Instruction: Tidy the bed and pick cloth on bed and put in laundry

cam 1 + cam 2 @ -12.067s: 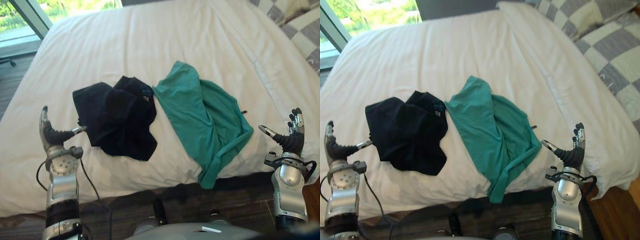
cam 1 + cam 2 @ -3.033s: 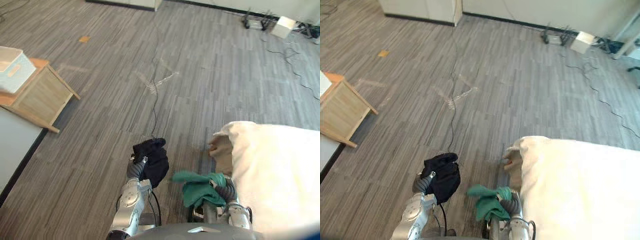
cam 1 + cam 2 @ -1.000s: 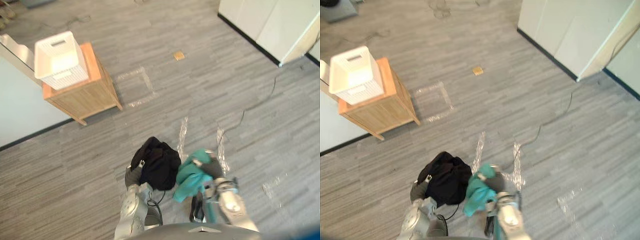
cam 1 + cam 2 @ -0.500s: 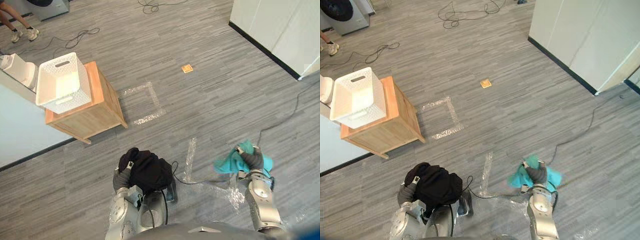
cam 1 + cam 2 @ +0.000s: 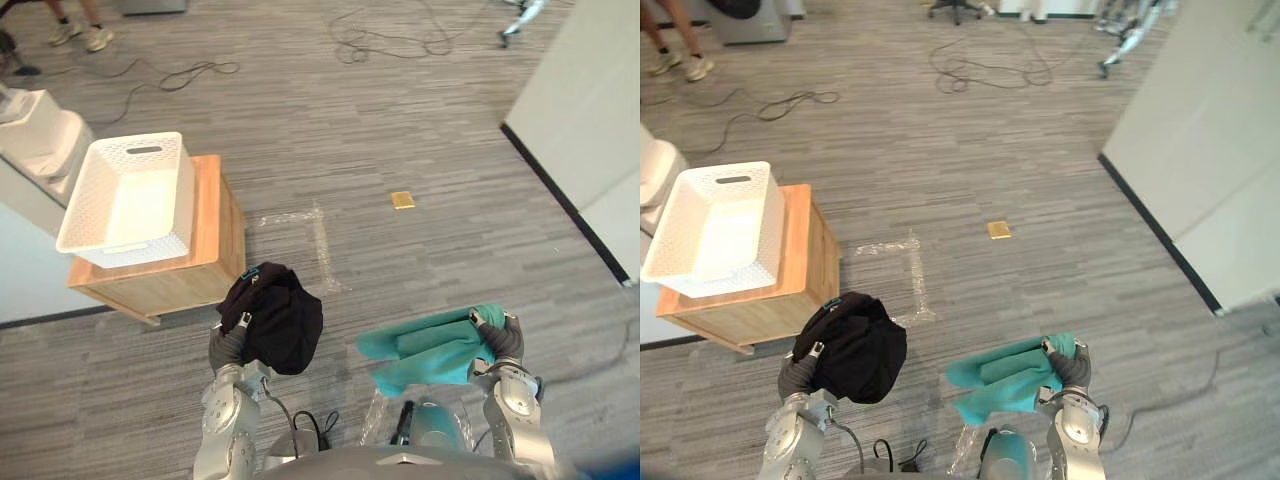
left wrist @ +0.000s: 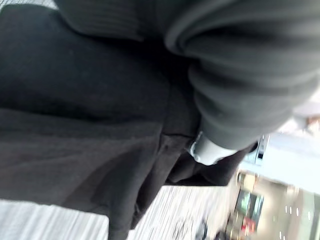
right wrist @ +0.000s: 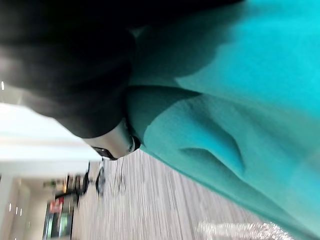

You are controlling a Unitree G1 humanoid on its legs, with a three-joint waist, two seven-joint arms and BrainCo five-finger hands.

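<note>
The left robot hand (image 5: 227, 346) clutches a bunched black cloth (image 5: 277, 318), the right robot hand (image 5: 502, 339) a crumpled teal cloth (image 5: 425, 348), above grey plank floor (image 5: 400, 130).

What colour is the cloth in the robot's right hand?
The cloth is teal green, clearest in the left eye view.

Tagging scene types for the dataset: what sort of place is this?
Probably a lab or test space staged as a home: loose cables run over the grey plank floor, tape marks are stuck to it, and a white basket sits on a lone wooden cabinet.
</note>
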